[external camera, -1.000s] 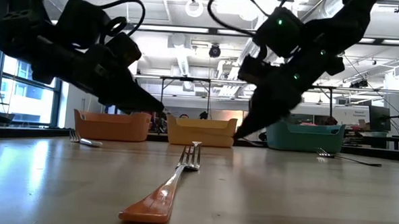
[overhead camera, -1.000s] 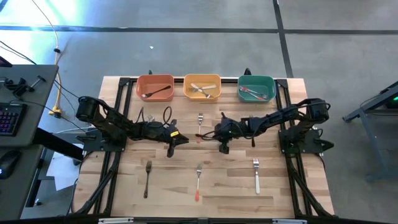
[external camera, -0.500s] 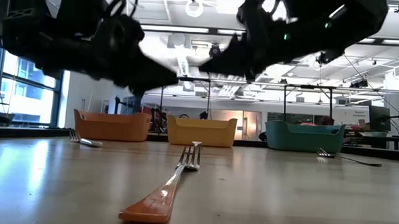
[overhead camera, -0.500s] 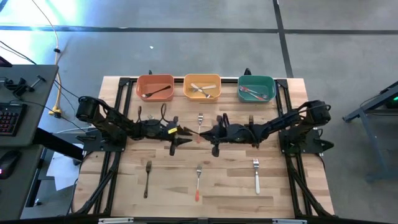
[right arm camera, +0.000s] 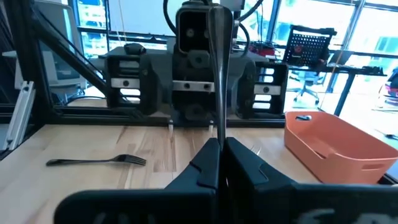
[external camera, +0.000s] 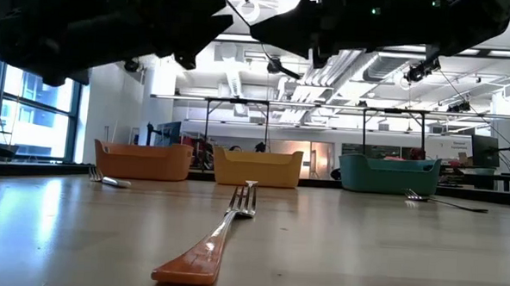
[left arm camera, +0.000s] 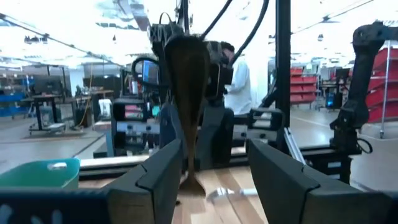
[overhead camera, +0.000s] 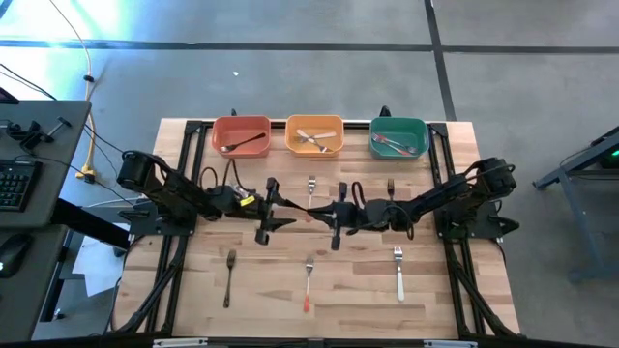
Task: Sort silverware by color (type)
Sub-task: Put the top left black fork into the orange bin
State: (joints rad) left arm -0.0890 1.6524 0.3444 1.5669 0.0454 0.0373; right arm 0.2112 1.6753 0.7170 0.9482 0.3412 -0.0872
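Observation:
A dark brown fork [overhead camera: 302,207] hangs tilted above the table's middle, between my two grippers, which face each other. My right gripper [overhead camera: 324,210] is shut on it. My left gripper [overhead camera: 280,206] is open, with the fork's broad handle end [left arm camera: 186,93] above its fingers. On the table lie a dark fork [overhead camera: 229,275], a red-handled fork [overhead camera: 308,282], a white-handled fork [overhead camera: 397,274] and a silver fork [overhead camera: 311,187]. My right gripper pinches the fork between its two fingers at the end away from the broad handle [right arm camera: 217,134]; the fingers hide the exact place. They come level from the table's right, across the fork. The fork is lifted clear and tilted, its handle up and toward the table's left. My left gripper's fingers [left arm camera: 163,177] stand close beside the fork; whether one touches it I cannot tell.
Three bins stand along the far edge: a red one [overhead camera: 241,135] with a dark fork, an orange one [overhead camera: 314,134] with pale forks, a green one [overhead camera: 398,136] with red-handled forks. Black frame rails run along both sides of the table.
Both grippers have risen and tipped from slanting down to level, facing each other. My right gripper has carried the dark fork toward the table's left. My left gripper has opened partway, and the fork's handle now stands above its fingers.

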